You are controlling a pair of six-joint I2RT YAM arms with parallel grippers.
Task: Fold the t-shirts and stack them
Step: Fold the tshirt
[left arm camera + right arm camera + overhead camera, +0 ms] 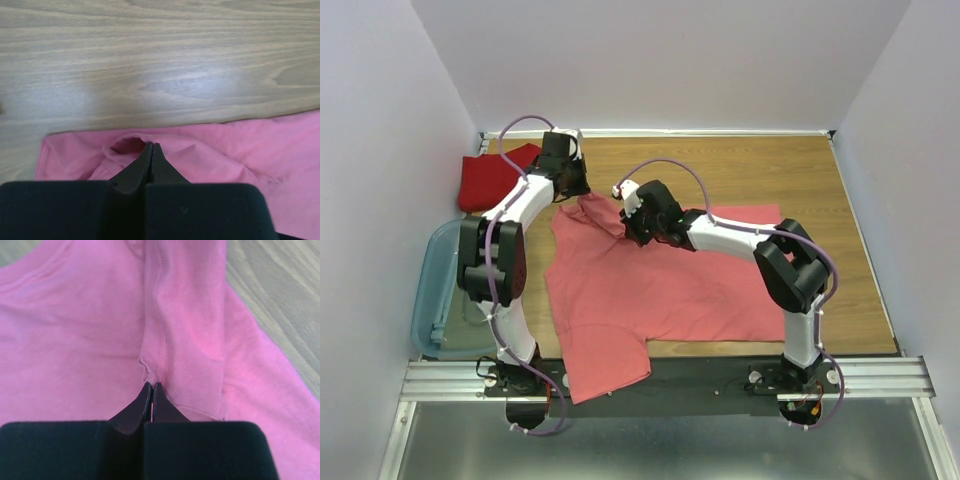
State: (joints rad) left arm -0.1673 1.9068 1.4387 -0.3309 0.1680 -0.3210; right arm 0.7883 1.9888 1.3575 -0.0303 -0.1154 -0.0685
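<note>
The salmon-pink t-shirt [650, 290] lies spread mid-desk, its hem hanging over the near edge. The left gripper [151, 146] is pinched shut on its far-left part, and the right gripper [151, 386] is clamped on a raised fold nearby. The deep red t-shirt [490, 180] sits folded in the far left corner of the desk [770, 170]. A bluish bin [430, 290] stands at the left edge.

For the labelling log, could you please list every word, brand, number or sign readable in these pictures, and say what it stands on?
None: no text, label or number shows on the salmon-pink t-shirt, the deep red t-shirt, the plastic bin or the table.
</note>
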